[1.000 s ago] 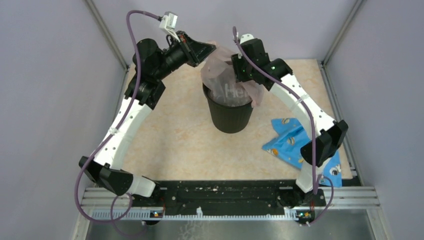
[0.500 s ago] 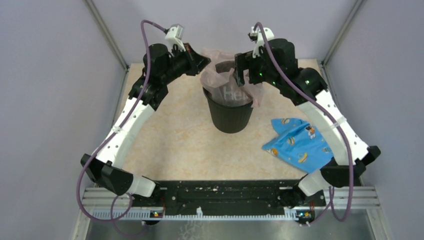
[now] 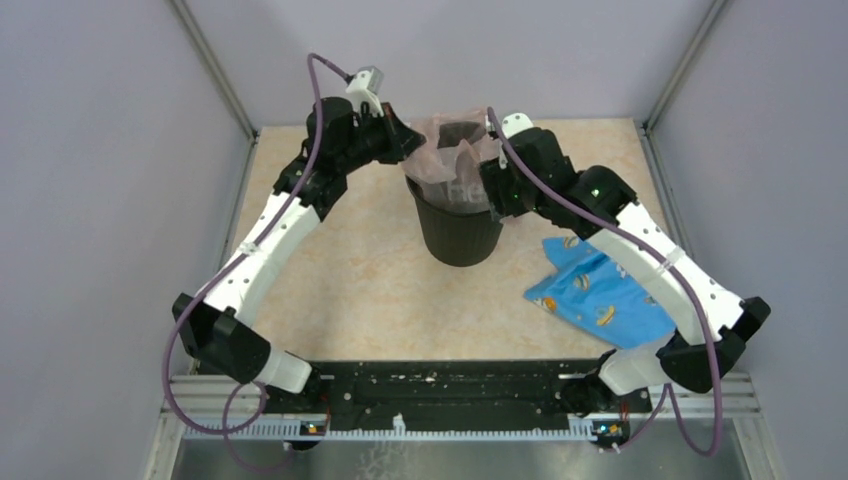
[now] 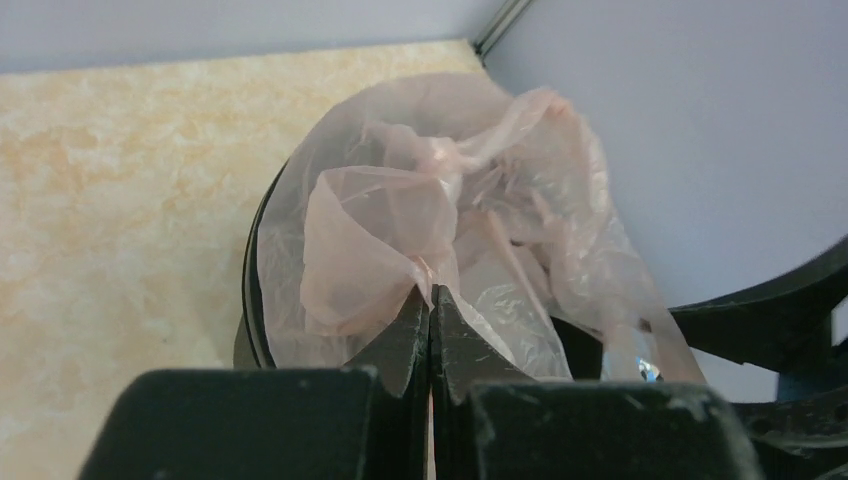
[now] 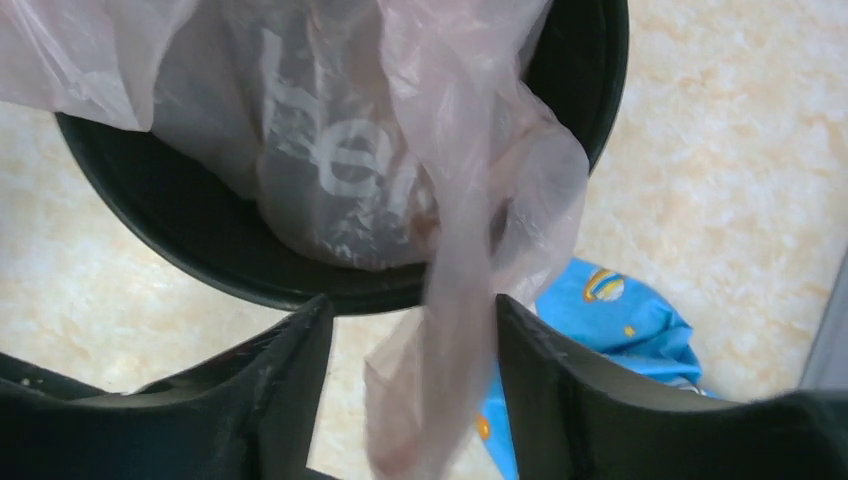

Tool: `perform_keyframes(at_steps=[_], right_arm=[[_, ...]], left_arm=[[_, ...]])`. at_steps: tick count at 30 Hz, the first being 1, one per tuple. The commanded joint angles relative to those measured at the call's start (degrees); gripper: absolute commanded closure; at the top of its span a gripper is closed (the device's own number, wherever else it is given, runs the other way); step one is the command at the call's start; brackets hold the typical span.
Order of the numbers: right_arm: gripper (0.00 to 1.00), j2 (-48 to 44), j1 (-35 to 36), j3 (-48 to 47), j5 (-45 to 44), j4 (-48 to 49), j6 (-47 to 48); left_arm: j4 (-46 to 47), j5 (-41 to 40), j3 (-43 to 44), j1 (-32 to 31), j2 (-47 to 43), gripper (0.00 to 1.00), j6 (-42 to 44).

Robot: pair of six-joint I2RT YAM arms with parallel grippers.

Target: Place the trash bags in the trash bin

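Observation:
The round black trash bin [image 3: 457, 232] stands at the table's middle back. A pale-pink translucent trash bag [image 3: 452, 150] sits in its mouth, with white lettering showing inside [image 5: 330, 150]. My left gripper [image 3: 408, 148] is shut on the bag's left edge [image 4: 400, 240] at the bin's rim [image 4: 255, 270]. My right gripper [image 3: 497, 188] is open at the bin's right rim [image 5: 600, 90]. A loose strip of the bag [image 5: 450, 340] hangs outside the bin between its fingers [image 5: 300, 340], touching neither.
A blue printed cloth [image 3: 598, 292] lies on the table to the right of the bin, also in the right wrist view [image 5: 620, 310]. Walls and metal rails [image 3: 680, 190] close in the back and sides.
My left gripper has dropped lower toward the bin's rim, pulling the bag down. My right gripper has shifted at the bin's right rim, toward the front of the table.

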State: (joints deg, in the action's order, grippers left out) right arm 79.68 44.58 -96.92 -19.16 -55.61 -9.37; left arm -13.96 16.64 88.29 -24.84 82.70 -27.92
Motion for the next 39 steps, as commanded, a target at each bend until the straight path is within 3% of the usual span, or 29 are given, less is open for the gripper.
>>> perform_keyframes(at_steps=[1,5,9,13,21,32,39], right_arm=[[0.51,-2.23,0.69,-1.36,-6.1,0.41,-1.6],[0.84,-1.53,0.69,-9.78,-10.64,-1.91,-0.11],[0.97,2.14,0.71,-21.72,-16.15,-6.11,2.55],[0.98,6.25,0.11,-27.1,-18.93,-5.79,5.25],[0.98,12.58,-8.46,-24.13,-15.98,1.51,6.99],[1.0,21.74,-16.86,-25.96,-9.1,9.04,6.86],[1.0,26.91,-22.0,-25.45,-5.11,10.56,3.97]], left_arm=[[1.3,1.12,-2.26,-1.07,1.75,1.0,0.44],[0.07,1.0,-2.77,-1.71,1.75,1.0,1.12],[-1.83,-0.58,-2.41,-2.11,0.39,1.0,2.51],[-2.95,-4.34,-2.14,-2.12,-2.03,1.0,4.02],[-5.99,-10.24,3.44,-1.24,0.9,1.0,8.12],[-3.95,-4.31,10.16,5.82,10.11,1.0,6.25],[0.22,2.39,6.62,9.55,14.1,1.0,2.54]])
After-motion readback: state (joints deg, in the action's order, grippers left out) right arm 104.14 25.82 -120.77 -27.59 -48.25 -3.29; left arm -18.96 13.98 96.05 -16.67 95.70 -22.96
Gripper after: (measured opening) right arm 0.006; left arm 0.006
